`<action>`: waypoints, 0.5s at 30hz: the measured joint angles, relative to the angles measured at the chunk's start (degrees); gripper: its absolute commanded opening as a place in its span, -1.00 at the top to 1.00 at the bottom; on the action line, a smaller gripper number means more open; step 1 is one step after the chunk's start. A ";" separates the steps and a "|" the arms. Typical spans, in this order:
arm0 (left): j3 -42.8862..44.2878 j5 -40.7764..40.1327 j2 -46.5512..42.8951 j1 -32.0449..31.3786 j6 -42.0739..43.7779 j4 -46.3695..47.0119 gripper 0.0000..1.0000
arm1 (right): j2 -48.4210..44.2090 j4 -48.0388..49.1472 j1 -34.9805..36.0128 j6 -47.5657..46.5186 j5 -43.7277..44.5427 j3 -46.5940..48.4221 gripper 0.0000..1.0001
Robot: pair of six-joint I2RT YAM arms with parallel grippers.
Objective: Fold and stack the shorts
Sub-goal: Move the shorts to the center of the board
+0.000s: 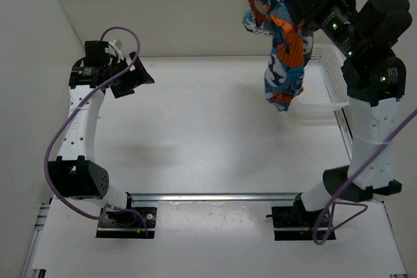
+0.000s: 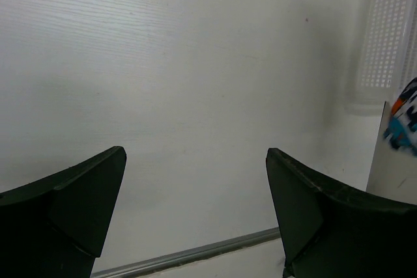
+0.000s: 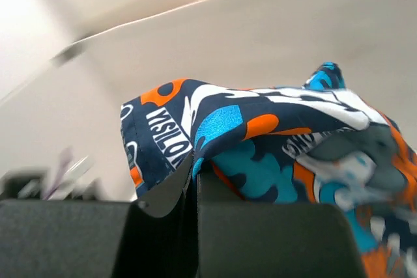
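Note:
The shorts (image 1: pixel 281 43), in a teal, orange, navy and white cartoon print, hang bunched in the air at the far right, clear of the table. My right gripper (image 1: pixel 294 8) is shut on their upper edge; in the right wrist view the cloth (image 3: pixel 260 141) drapes over the closed jaws (image 3: pixel 194 175). A scrap of the print shows at the right edge of the left wrist view (image 2: pixel 404 118). My left gripper (image 1: pixel 135 79) is open and empty over the far left of the table; its fingers (image 2: pixel 85 190) stand wide apart.
A white plastic mesh basket (image 1: pixel 324 83) stands at the far right of the table, just behind and right of the hanging shorts; it also shows in the left wrist view (image 2: pixel 384 43). A metal rail (image 1: pixel 215 196) runs along the near edge between the arm bases.

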 measured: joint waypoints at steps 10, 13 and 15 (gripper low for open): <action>-0.52 0.04 -6.47 9.75 -0.63 -2.29 -1.00 | -6.67 8.17 22.56 1.70 -1.38 -48.33 -0.48; -0.92 0.74 -6.60 9.66 -0.22 -3.17 -1.00 | 3.91 2.89 27.19 1.44 0.11 -52.19 -0.73; -1.27 0.76 -6.56 8.92 0.20 -3.50 -1.00 | 6.34 -0.90 29.00 1.18 1.66 -53.68 -0.77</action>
